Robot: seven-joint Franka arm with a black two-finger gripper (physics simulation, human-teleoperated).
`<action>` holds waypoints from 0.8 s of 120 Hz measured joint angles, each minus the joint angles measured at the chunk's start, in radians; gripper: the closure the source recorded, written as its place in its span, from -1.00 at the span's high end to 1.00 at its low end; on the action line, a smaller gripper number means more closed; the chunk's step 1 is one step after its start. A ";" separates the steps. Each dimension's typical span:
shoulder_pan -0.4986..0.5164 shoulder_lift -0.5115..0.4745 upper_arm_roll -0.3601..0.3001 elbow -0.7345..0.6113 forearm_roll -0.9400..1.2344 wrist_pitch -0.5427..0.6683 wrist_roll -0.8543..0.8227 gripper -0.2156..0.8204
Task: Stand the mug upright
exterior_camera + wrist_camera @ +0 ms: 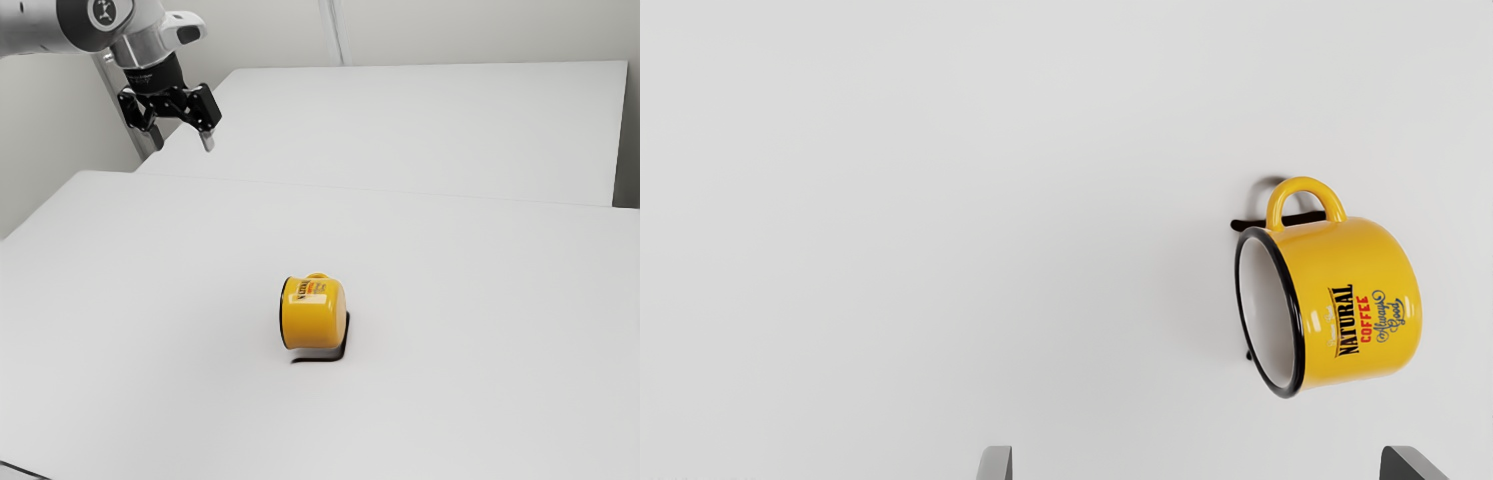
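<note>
Bright, pale, diffuse light on a near-white table (pixel 150 350).
In the exterior view the wall (pixel 55 130) at ten o'clock is greyer than the table, whose edges run straight; the gripper (pixel 182 143) reads deep black against it, and a hard, dark shadow (pixel 343 350) curves round the mug (pixel 315 322) from three to nearly seven o'clock, with a whitish glare on the yellow side. In the wrist view the table turns an even light grey, black shadow lies by the handle (pixel 1302 185), softer shade spreads off the mouth, and small glints dot the body and black rim (pixel 1296 320).
</note>
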 joint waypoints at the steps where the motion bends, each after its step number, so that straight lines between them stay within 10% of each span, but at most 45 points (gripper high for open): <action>1: 0.000 0.000 0.000 0.000 0.000 0.000 0.000 0.58; 96: -0.059 -0.182 0.112 -0.450 -0.275 0.137 -0.026 0.58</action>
